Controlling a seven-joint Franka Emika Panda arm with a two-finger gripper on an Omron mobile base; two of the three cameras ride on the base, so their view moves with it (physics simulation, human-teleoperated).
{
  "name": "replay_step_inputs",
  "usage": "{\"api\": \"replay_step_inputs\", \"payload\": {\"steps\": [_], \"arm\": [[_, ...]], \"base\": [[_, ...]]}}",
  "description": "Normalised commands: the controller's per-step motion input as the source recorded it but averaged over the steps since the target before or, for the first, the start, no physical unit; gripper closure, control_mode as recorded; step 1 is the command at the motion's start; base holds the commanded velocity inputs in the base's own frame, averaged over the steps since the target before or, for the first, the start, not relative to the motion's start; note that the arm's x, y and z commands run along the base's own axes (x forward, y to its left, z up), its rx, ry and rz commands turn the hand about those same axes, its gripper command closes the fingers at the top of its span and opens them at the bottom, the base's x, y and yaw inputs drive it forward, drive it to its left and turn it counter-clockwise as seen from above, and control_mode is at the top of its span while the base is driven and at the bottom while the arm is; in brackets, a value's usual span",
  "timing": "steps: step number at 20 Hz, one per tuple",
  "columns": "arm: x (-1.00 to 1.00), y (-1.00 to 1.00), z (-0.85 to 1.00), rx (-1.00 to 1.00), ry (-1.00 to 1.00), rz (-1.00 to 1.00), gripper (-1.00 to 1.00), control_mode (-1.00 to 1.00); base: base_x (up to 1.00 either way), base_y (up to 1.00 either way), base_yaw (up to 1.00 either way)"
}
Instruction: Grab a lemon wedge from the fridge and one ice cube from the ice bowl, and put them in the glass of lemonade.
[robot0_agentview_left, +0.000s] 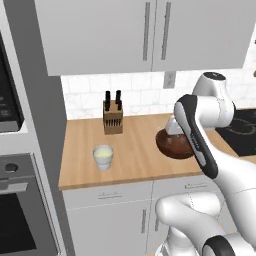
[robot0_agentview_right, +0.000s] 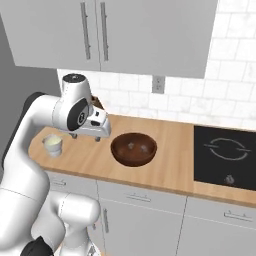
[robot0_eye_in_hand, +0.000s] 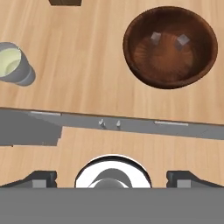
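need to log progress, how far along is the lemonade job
Early stage, it seems. Done: nothing visible; the glass of lemonade shows only pale liquid. In hand: nothing; the gripper is open and empty above the counter. Left: take one of two ice cubes from the ice bowl, fetch the lemon wedge, and drop both in.

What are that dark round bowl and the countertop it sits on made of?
The round dark brown bowl looks like turned wood with a slight sheen: faint streaks fanning out from the centre show inside it. The pale tan countertop looks like matte wood, judging by its long grain streaks. Being rendered, both are best guesses.
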Motion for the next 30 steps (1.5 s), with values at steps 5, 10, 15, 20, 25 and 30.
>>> {"api": "replay_step_inputs", "payload": {"steps": [5,10,15,20,25,30], "arm": [[0.00,0.00,0.00,0.00,0.00,0.00,-1.00,1.00],[0.14,0.00,-0.13,0.00,-0.04,0.00,-1.00,-1.00],[0.22,-0.39,-0.38,0.00,-0.06,-0.05,-1.00,-1.00],[0.12,-0.47,-0.32,0.00,-0.03,-0.11,-1.00,-1.00],[0.15,-0.41,-0.31,0.00,0.00,-0.27,-1.00,-1.00],[0.17,-0.23,-0.16,0.02,0.00,-0.33,-1.00,-1.00]], "base": [[0.49,0.13,0.00],[0.27,0.02,0.00],[0.00,0.00,0.00],[0.00,0.00,0.00],[0.00,0.00,0.00],[0.00,0.00,0.00]]}}
